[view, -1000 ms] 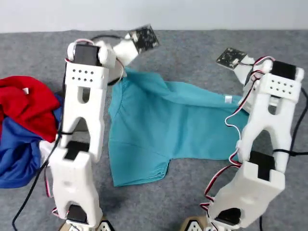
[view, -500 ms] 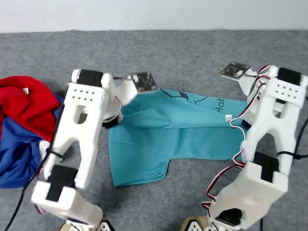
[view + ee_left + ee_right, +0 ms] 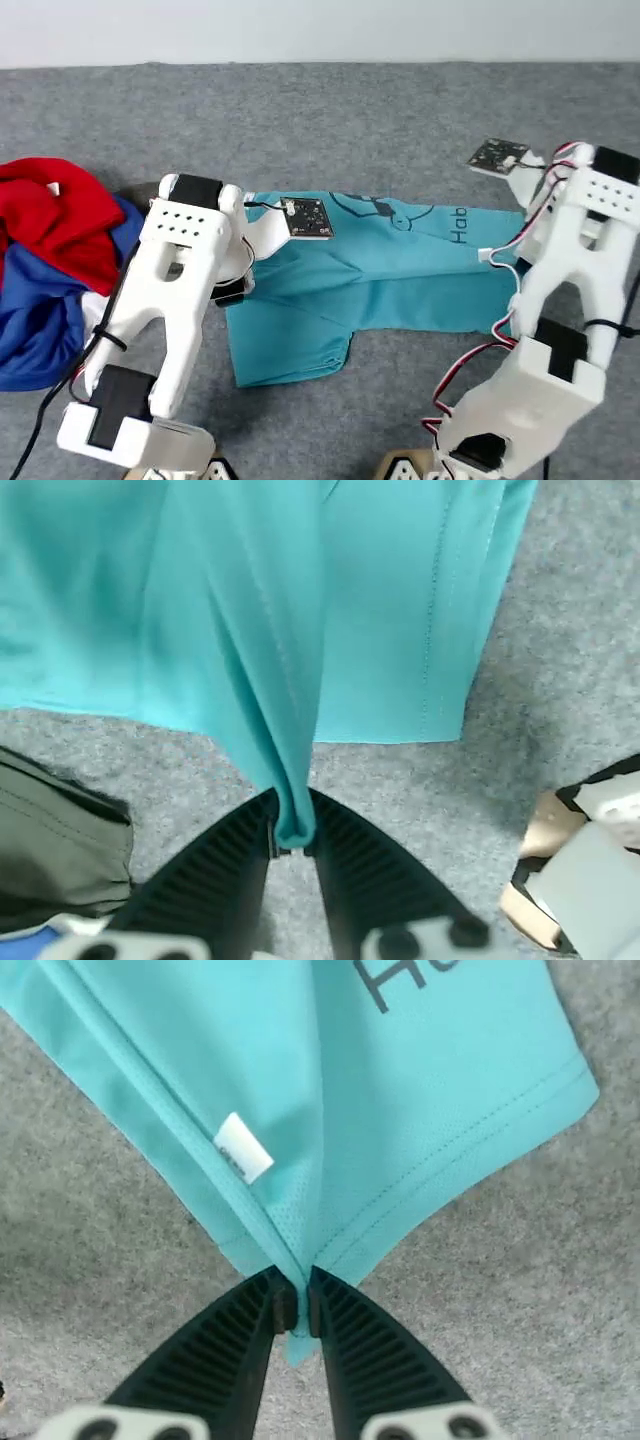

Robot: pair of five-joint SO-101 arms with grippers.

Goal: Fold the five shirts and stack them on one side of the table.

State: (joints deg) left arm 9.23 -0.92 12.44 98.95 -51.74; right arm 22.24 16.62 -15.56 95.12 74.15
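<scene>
Count: I see two white plastic arms, two black ribbed grippers and five pieces of cloth. Three of them are clearly shirts.

Pile, far left: one crumpled red fabric shirt lies bunched on top of one rumpled blue fabric shirt. Both are soft heaps at the table's left edge.

Olive piece: one dark olive woven cloth with stitched seams lies just beside the pile. I cannot tell what garment it is.

Table: one grey felt-like table cover, fuzzy and matte.

Left gripper: my left gripper is pinched together on a ridge of the teal shirt. The cloth is drawn up between the grooved black fingers into a narrow pleat.

Teal shirt: one smooth teal jersey shirt lies in the middle of the table between my two arms. Its far edge is doubled over, showing dark lettering. One short sleeve with a double-stitched hem lies flat on the near side.

Label: one small white rectangular label is sewn on the side seam.

Right gripper: my right gripper is clamped on the shirt's pointed bottom corner, where the hem and side seam meet.
</scene>
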